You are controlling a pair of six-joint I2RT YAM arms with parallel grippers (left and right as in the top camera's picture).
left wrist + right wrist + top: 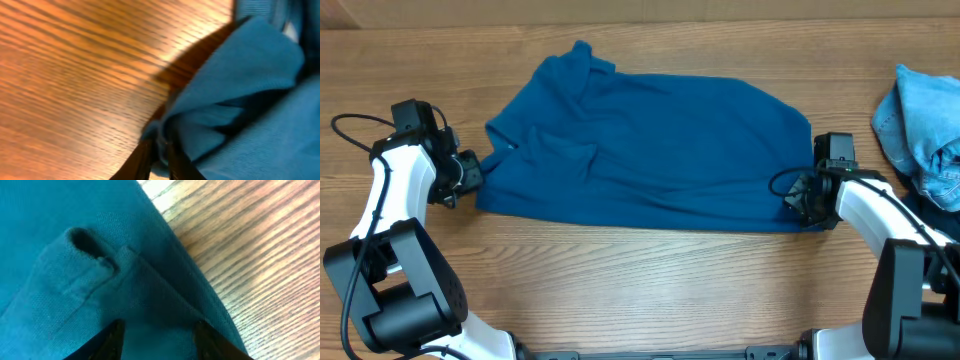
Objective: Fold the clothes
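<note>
Lying flat across the middle of the table [650,300], the blue shirt [650,145] runs its long axis left to right, so each arm faces one short end. The left gripper [470,172] sits at the left edge and the right gripper [800,200] at the near right corner (neither is clearly closer). The left's jaws stand narrow with hem between them; through the blur I cannot tell whether they pinch it. The right's fingers [112,337] stand apart over a fold, holding nothing.
</note>
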